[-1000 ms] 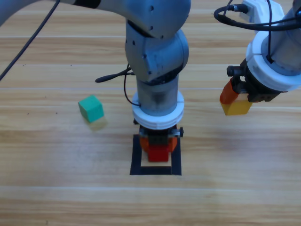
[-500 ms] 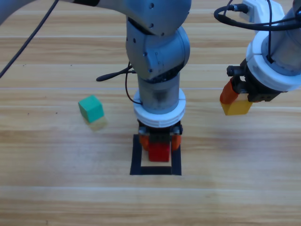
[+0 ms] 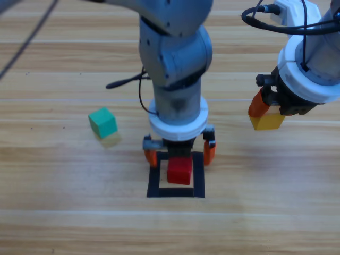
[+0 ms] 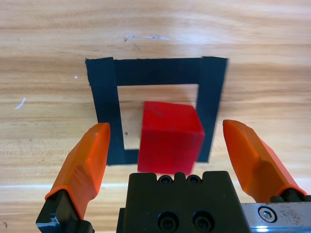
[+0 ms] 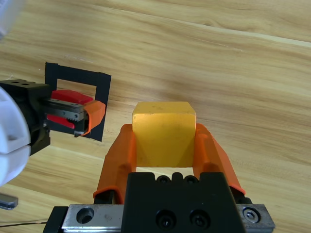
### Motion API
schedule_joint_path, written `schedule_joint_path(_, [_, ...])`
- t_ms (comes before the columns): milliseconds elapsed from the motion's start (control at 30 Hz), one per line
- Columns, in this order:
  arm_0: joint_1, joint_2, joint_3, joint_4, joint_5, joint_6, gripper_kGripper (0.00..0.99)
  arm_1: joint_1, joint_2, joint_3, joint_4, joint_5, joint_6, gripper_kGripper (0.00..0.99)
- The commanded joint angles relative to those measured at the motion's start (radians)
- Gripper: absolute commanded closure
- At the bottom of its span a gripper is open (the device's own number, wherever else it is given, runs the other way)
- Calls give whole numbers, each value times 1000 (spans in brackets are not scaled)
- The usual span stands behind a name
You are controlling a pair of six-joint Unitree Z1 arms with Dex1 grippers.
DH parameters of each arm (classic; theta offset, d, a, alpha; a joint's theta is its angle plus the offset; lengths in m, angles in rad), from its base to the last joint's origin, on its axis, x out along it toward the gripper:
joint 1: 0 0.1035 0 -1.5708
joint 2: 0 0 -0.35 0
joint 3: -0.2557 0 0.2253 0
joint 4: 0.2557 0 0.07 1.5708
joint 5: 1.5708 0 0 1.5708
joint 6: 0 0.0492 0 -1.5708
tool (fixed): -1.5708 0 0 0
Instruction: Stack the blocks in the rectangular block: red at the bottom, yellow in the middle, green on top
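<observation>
1. Counter [image 3: 64, 223]: one, pale wood planks, carrying everything below
2. Arms: two grey arms coming in from the top of the high view, one left, one right
3. Left end effector [image 3: 180, 153]: one, above the tape outline; its two orange jaws are spread wide, one on either side of the red cube, touching nothing
4. Right end effector [image 3: 268, 114]: one, off to the right and clear of the counter; its jaws are closed against the two flanks of the yellow cube
5. Rectangular block [image 3: 154, 180]: one square outline of black tape, hollow centre, near the middle of the counter
6. Blocks: three cubes of equal size
   - red cube [image 3: 179, 171]: one, resting inside the outline, its near corner reaching the right-hand tape strip in the left wrist view
   - yellow cube [image 3: 268, 121]: one, gripped and lifted, well apart from the outline
   - green cube [image 3: 102, 122]: one, teal, sitting on the counter left of the outline, turned slightly askew
</observation>
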Motion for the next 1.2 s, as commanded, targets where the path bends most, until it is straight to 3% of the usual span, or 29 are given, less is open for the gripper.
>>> schedule_joint_path(33, [14,-119,-110,74,40,-1,0,28,45,10,7,-14,6,969])
schedule_joint_path(133, [33,-179,-248,203,78,11,0,34,56,-2,9,-15,18,969])
schedule_joint_path(233, [117,-282,-222,232,86,63,0,53,111,-84,87,-15,66,969])
schedule_joint_path(400, [281,-369,-76,224,134,227,0,125,261,-329,320,-26,178,969])
schedule_joint_path(600, [410,-518,114,113,164,431,2,192,329,-421,337,1,262,970])
schedule_joint_path(667, [441,-586,200,31,135,525,2,206,373,-493,379,3,276,970])
schedule_joint_path(767, [508,-691,365,-116,40,677,4,214,445,-608,449,11,290,970])
schedule_joint_path(867, [657,-744,493,-202,-186,715,0,217,468,-636,455,14,291,970])
schedule_joint_path(900, [676,-744,496,-200,-216,743,0,217,476,-644,455,17,293,970])
schedule_joint_path(1200, [668,-739,493,-200,-239,816,0,217,542,-696,455,31,291,970])
